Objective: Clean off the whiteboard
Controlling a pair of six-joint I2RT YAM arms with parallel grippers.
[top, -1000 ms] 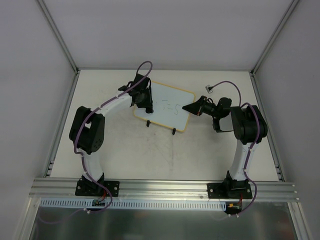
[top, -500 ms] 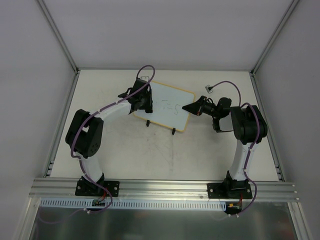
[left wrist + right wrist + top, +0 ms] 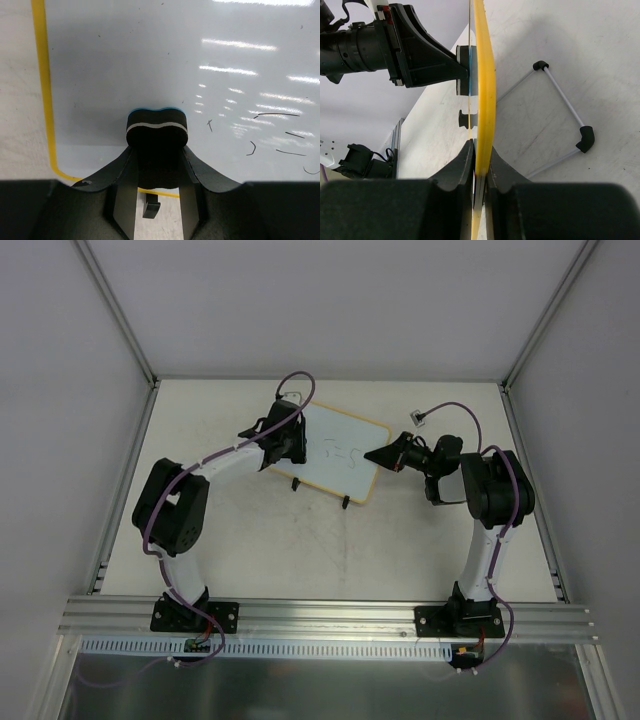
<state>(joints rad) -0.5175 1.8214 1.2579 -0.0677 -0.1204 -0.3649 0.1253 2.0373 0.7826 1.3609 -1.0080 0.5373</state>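
Whiteboard (image 3: pixel 335 455) stands tilted at the far middle of the surface (image 3: pixel 250 540) in the top view, with its two black clip feet (image 3: pixel 296 485) on the near side. The left end effector (image 3: pixel 285 445) is over the board's left part and the right end effector (image 3: pixel 375 455) meets its right edge. Faint dark handwriting (image 3: pixel 343 453) sits around the board's centre. From this height I cannot tell how either set of fingers stands.

In the left wrist view, the left fingers are pinching a black eraser (image 3: pixel 156 127) with a blue pad, and the pad faces the white board just inside the yellow frame (image 3: pixel 40 75). A few pen strokes lie to the eraser's right, apart from it.

The right wrist view looks along the board's yellow edge. The right fingers are clamped on that edge from both sides. Farther along, the eraser's blue layer lies against the board face. A wire stand (image 3: pixel 565 110) props the board from behind.
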